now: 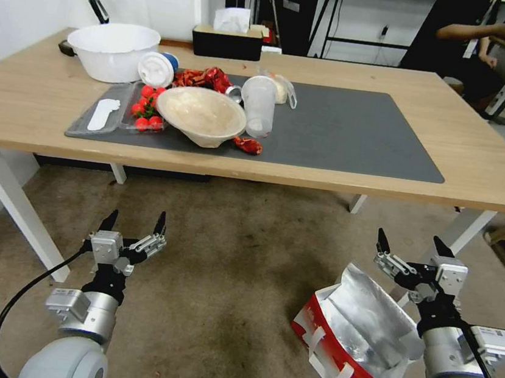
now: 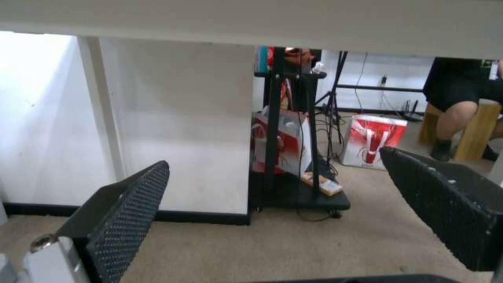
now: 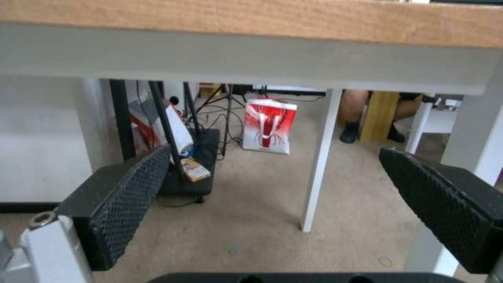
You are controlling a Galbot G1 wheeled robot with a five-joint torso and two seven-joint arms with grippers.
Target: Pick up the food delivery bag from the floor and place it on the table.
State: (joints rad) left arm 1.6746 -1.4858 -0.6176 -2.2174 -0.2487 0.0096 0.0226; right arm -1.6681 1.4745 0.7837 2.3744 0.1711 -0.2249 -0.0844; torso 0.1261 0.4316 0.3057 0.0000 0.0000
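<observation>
From the head view, the bag [image 1: 356, 343] stands upright on the floor [image 1: 234, 285] just beside the right gripper [image 1: 408, 245], its foil mouth gaping upward, which should suit a grasp from above. Both that gripper and the left gripper [image 1: 134, 223] hover with fingers spread, holding nothing. The desk [image 1: 483, 162] has bare mat [image 1: 357, 134] to receive it.

In the left wrist view, fingers [image 2: 131, 208] frame carpet under the desk.

The right wrist view looks past the bag toward a desk leg [image 3: 320, 157].
</observation>
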